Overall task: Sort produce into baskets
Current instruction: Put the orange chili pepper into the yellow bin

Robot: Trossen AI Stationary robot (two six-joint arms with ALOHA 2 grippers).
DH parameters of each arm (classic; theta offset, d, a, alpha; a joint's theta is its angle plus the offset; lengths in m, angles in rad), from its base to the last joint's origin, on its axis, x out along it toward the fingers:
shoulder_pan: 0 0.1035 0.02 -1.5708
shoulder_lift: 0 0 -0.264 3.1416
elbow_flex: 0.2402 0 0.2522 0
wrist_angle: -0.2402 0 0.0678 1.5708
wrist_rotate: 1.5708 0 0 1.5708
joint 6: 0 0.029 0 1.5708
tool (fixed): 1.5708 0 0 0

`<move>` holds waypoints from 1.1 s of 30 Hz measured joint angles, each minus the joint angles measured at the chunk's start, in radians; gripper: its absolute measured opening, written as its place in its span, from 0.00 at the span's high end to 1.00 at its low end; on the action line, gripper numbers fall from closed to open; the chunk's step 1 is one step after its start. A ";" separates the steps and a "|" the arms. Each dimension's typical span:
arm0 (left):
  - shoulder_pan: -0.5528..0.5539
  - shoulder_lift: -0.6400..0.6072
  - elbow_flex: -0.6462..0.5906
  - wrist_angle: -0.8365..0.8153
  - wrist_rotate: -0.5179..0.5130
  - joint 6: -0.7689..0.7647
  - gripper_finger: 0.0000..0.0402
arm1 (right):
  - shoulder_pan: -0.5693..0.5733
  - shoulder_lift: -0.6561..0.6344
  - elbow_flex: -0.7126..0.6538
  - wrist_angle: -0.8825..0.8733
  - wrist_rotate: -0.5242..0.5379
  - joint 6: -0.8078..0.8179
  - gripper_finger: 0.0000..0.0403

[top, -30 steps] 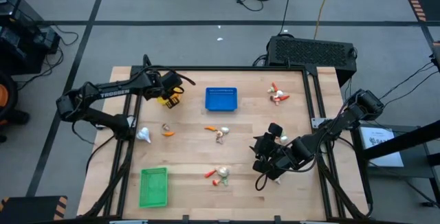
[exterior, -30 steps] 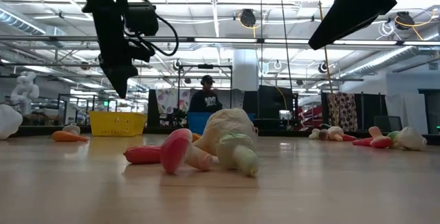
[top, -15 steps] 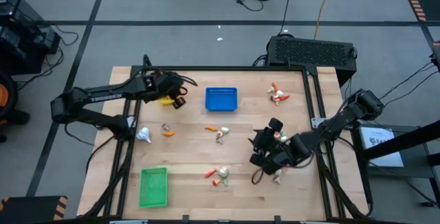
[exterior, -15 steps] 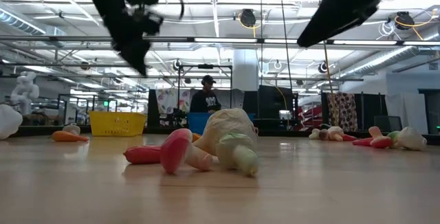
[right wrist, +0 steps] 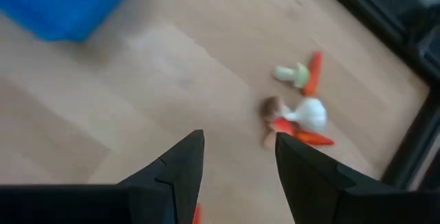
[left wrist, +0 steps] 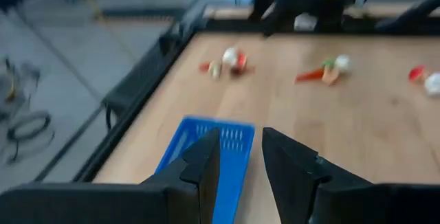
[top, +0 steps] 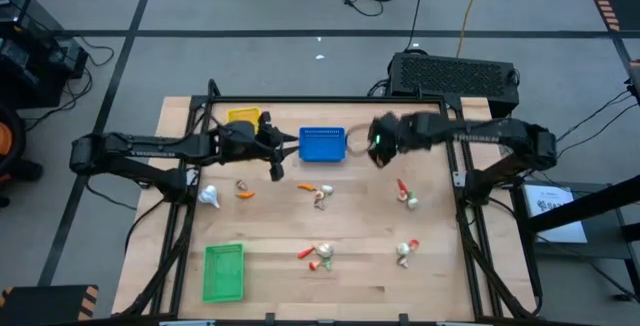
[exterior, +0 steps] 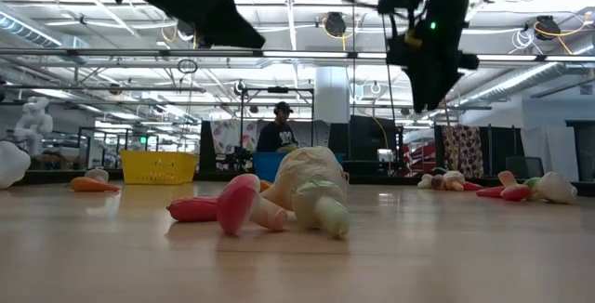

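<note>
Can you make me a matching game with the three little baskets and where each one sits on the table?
Things:
1. yellow plastic basket
2. blue plastic basket
3. green plastic basket

Places, seen from above:
A. near edge of the wooden table, left side
B. far left corner
C. far side, middle, between both arms

Pairs: 1-B, 2-C, 3-A

the blue basket (top: 322,144) sits upright at the far middle of the table, the yellow basket (top: 242,116) near the far left corner, the green basket (top: 223,271) at the near left edge. small produce lies scattered: a whitish bulb (top: 208,197) and an orange piece (top: 244,191) at left, a carrot piece with a bulb (top: 319,193) mid-table, a red-and-white cluster (top: 320,255) nearer the front, more pieces (top: 407,196) at right.
</note>
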 joint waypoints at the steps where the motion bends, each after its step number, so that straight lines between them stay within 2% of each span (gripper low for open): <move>1: -0.006 0.000 -0.020 0.058 0.000 0.005 0.70 | -0.051 0.000 0.000 0.001 -0.028 -0.029 0.58; 6: -0.014 0.000 -0.082 0.308 0.001 0.061 0.70 | -0.257 0.006 0.001 0.050 -0.088 -0.154 0.58; 13: 0.000 -0.018 -0.085 0.290 0.000 0.105 0.70 | -0.442 0.124 0.001 0.109 -0.184 -0.298 0.58; 20: 0.001 -0.012 -0.086 0.247 -0.001 0.143 0.70 | -0.525 0.256 0.001 0.120 -0.187 -0.434 0.58; 33: 0.051 -0.012 -0.086 0.246 -0.001 0.133 0.70 | -0.584 0.411 0.001 0.171 -0.240 -0.520 0.58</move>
